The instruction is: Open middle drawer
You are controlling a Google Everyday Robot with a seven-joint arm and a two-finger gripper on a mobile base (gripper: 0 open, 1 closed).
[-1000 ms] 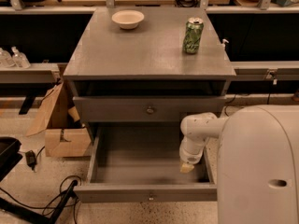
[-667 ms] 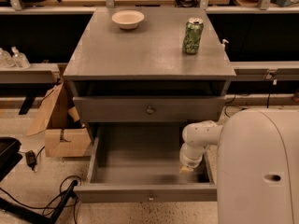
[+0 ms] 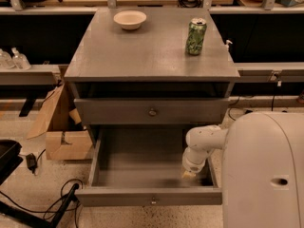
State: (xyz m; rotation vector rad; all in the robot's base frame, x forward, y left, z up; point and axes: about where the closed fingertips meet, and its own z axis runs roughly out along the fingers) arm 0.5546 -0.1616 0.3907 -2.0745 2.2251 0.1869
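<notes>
A grey wooden cabinet stands in the middle of the room. Its middle drawer, a grey box with a wide flat front, is pulled far out toward the camera. A small round metal knob sits in the middle of that front. The inside of the drawer is plain grey.

The top drawer just above it is shut. It has 1 round metal knob in the middle too.

The robot's big white body fills the bottom right corner. Its white arm bends down over the right side of the open drawer. The gripper hangs inside the middle drawer, near the right wall and close to the front. The gripper is shut, but I cannot tell if it touches the drawer.

On the cabinet top, 1 round white bowl sits near the back edge, a bit to the left. 1 green drink can stands upright near the right edge, well apart from the bowl.

A brown cardboard box rests on the floor beside the cabinet's left side. Black cables lie on the floor near the drawer's left front corner.
</notes>
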